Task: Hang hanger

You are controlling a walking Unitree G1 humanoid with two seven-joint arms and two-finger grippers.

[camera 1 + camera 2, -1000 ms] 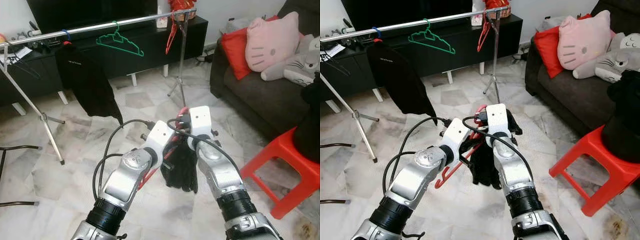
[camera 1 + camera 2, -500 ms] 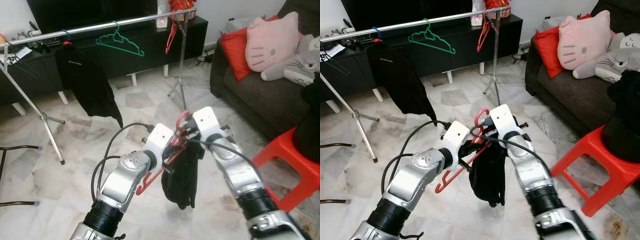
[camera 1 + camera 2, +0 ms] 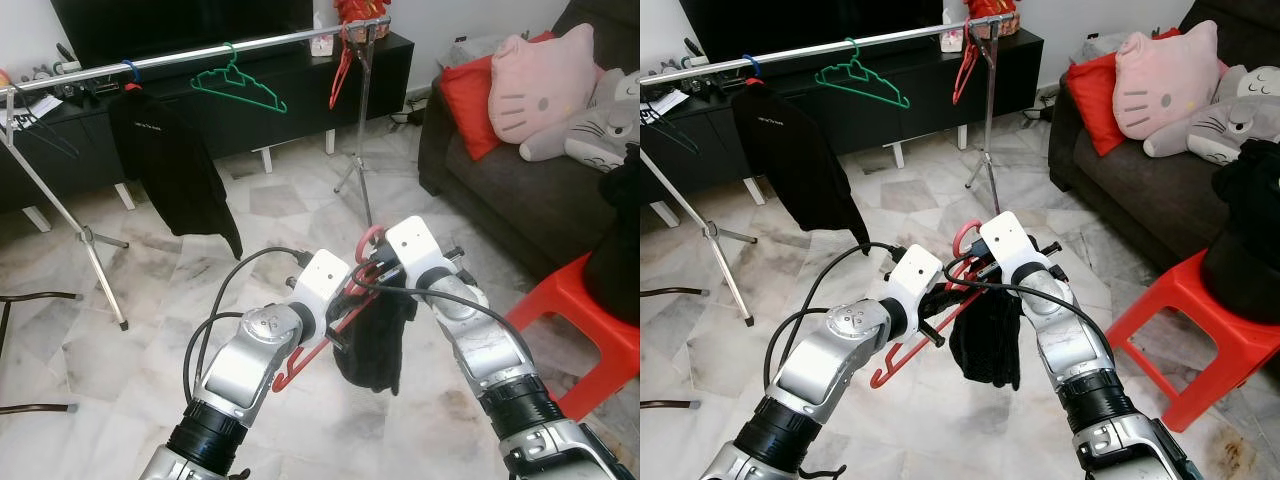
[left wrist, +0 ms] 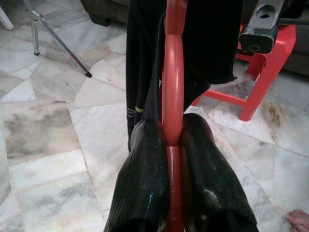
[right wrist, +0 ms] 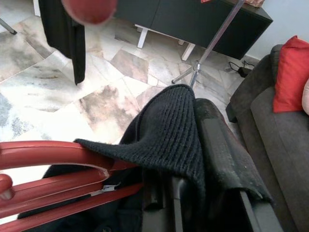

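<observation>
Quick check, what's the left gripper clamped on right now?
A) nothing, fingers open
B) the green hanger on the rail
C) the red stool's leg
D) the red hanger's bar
D: in the left wrist view the left gripper has its two black fingers pressed against either side of the red hanger, with the black garment draped over it.

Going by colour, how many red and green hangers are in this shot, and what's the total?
Red: 2, the red hanger clamped in the left gripper with a black garment on it, and a second red hanger at the rail end.
Green: 1, the green hanger on the rail.
Total: 3
</observation>
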